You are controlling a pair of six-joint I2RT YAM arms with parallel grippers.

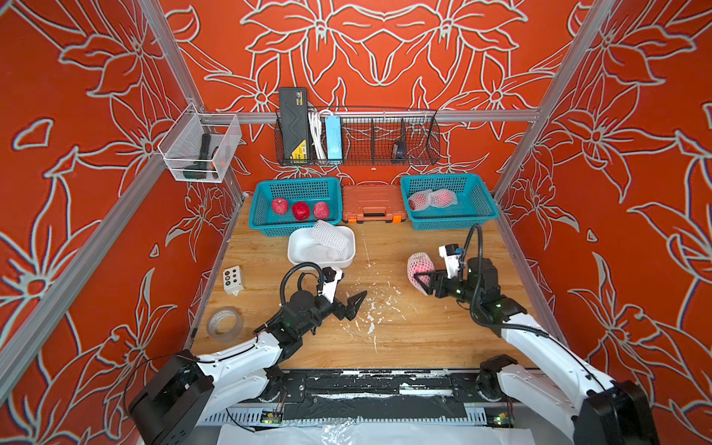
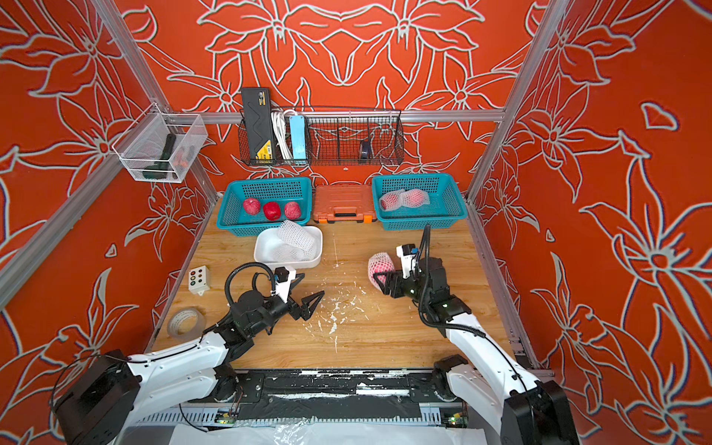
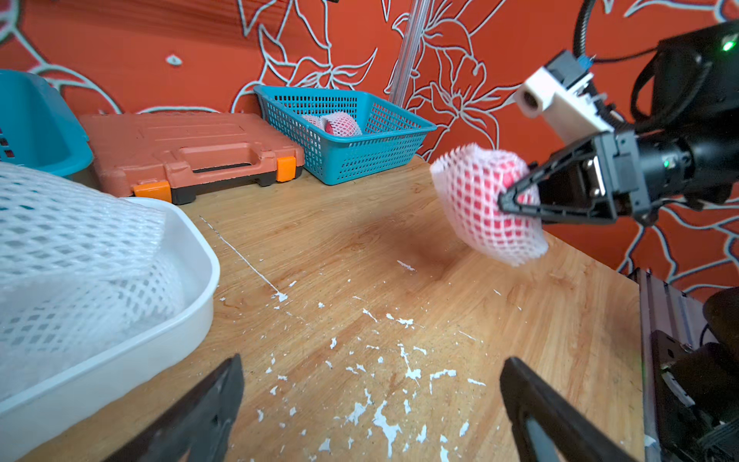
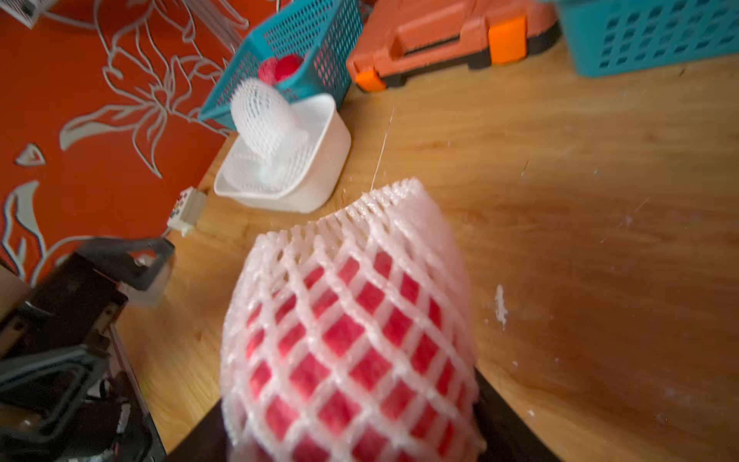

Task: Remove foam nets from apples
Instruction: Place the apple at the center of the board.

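**Operator:** What sits nearest the desk's front edge?

**Describer:** Your left gripper (image 1: 352, 287), jaws spread wide and empty, low over the wooden desk (image 1: 404, 339), left of its middle.

**Operator:** And the apple to strip?

**Describer:** Farther in, toward the right edge. Your right gripper (image 1: 420, 283) pinches the netted apple (image 1: 420, 266) around its middle, lifted clear of the desk. It lies to the left gripper's right, well apart. The foam net (image 3: 472, 188) stands roughly upright but tilted, its frilled upper end leaning toward the left arm (likely the end to pull). It is white diamond mesh with pinkish-red skin showing through.

**Operator:** Beyond that?

**Describer:** A white tray (image 1: 302, 244) holds empty nets (image 1: 327, 235). Along the far edge, a teal basket (image 1: 259, 208) holds three bare apples (image 1: 300, 210), and a second teal basket (image 1: 481, 204) holds two netted apples (image 1: 431, 199).
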